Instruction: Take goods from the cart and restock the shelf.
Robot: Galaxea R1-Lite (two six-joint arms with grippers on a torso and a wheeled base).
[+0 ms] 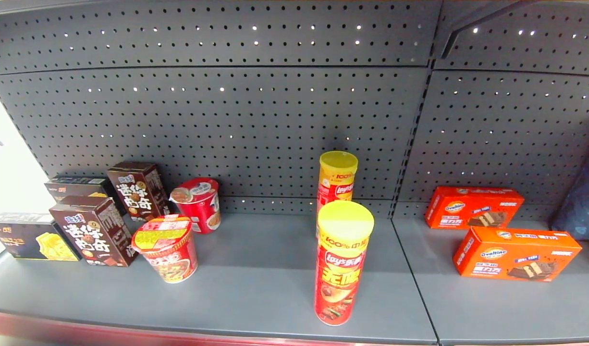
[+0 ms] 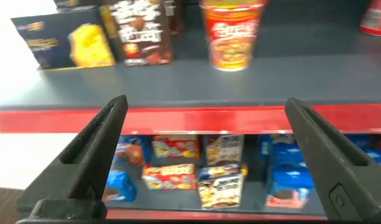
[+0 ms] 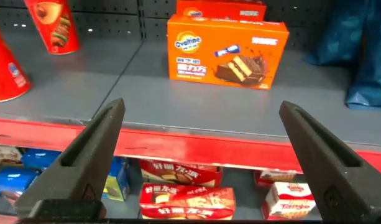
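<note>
Head view: front chip can (image 1: 343,263) covers much of rear can (image 1: 337,175).

The grey metal shelf board (image 1: 256,288) has a red front edge strip (image 2: 196,118) and a dark grey perforated back panel (image 1: 227,120), dotted with even rows of small holes. Two tall red chip cans (image 1: 341,262) wear yellow lids. Two red noodle cups (image 1: 167,247) stand there; the nearer lid is red, yellow and green. The dark brown cartons (image 1: 95,230) carry white lettering. The black box (image 1: 30,238) shows a yellow picture. The flat cardboard boxes (image 1: 515,252) are bright orange. The dark blue bag (image 1: 582,202) has paler blue blotches.
</note>
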